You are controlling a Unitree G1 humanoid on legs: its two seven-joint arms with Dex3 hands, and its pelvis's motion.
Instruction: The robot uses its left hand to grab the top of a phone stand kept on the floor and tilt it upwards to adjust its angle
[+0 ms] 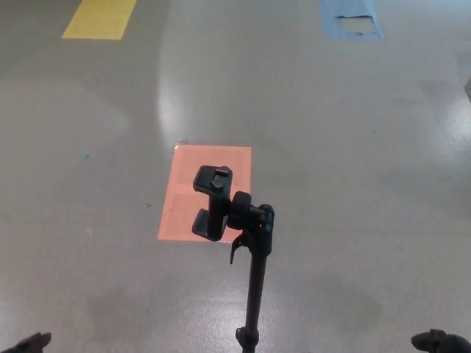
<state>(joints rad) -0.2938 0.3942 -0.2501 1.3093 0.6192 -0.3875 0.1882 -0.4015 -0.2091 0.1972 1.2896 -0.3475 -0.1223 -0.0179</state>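
You are looking down at a glossy grey floor [353, 184] with a pale streak of reflected light running up its middle. On it, a salmon-orange rectangular floor marking [184, 191] sits near the centre. A yellow rectangular marking [99, 18] lies at the top left edge, and a blue rectangular marking [352, 19] with a worn grey patch in it lies at the top right, both well apart from the orange one.

The black phone stand [255, 272] rises on a thin upright pole from the bottom edge, just right of centre. Its clamp head [212, 204] sits at the top of the pole on a knuckle joint and juts to the left, overlapping the lower right part of the orange marking in your view. A small lever hangs below the joint.

Nothing touches the stand. Only a black tip of the left hand [31, 343] shows at the bottom left corner, and a tip of the right hand [439, 342] at the bottom right; you cannot tell whether either is spread or clenched.
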